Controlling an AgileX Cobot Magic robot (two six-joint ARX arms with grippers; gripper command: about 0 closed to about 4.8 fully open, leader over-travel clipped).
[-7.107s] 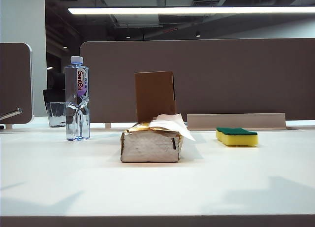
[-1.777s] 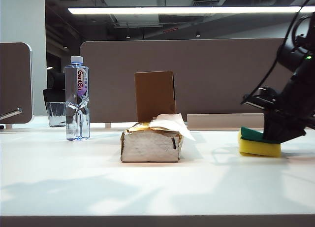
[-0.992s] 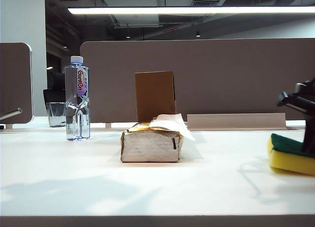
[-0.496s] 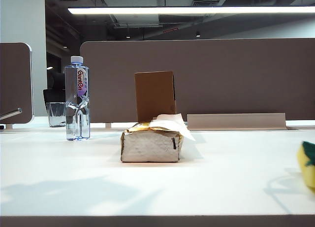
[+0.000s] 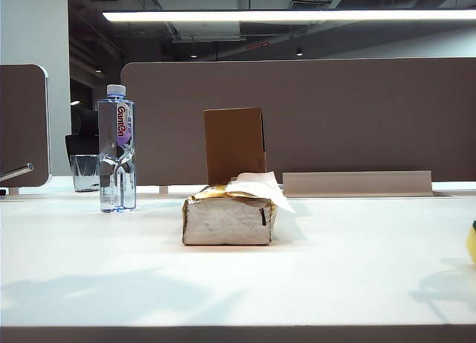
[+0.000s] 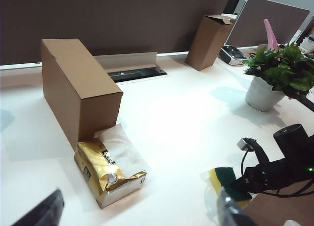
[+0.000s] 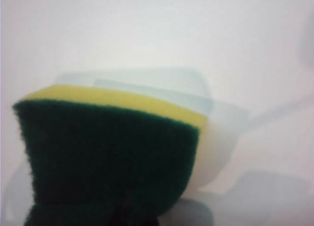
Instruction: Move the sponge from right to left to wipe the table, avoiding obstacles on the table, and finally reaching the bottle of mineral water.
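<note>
Both grippers differ: right gripper (image 6: pixel 255 179) clamps the sponge (image 7: pixel 108 157); left gripper (image 6: pixel 140 213) gapes.

An open-plan office. Brown desk dividers (image 5: pixel 297 120) back the white worktop (image 5: pixel 223 283). Strip lighting (image 5: pixel 282 15) hangs under an exposed ceiling; a potted plant (image 6: pixel 274 76) stands nearby.

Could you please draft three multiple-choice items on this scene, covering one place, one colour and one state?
1. Where is the sponge relative to the tissue pack in the exterior view?
A. far right edge
B. left of it
C. on top of it

2. What colour is the bottle cap?
A. red
B. white
C. green

3. How is the right pincer?
A. open above the box
B. shut on the sponge
C. shut on the cup

Answers: 1 A, only a yellow sliver shows at that edge; 2 B, the cap is white; 3 B, the left wrist view shows it clamping the sponge.
</note>
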